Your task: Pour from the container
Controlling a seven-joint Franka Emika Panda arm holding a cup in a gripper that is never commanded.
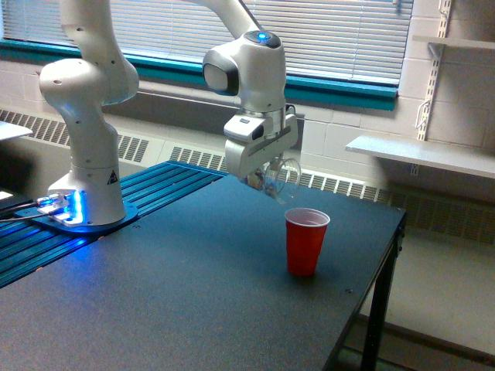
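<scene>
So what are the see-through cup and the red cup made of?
The see-through cup, held tilted in the gripper, looks like thin clear plastic: the wall behind shows through it and its rim glints. The red cup looks like smooth plastic too, solid red outside and pale inside. It could be coated paper; the picture leaves that open.

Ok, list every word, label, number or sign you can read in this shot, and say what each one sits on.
No text can be read anywhere in the exterior view.
Small dark triangular sticker on the white robot base: a sign of some kind, too small to make out.
Red cup: no print visible.
Clear cup at the gripper: no markings visible.
Black table: no labels.
</scene>
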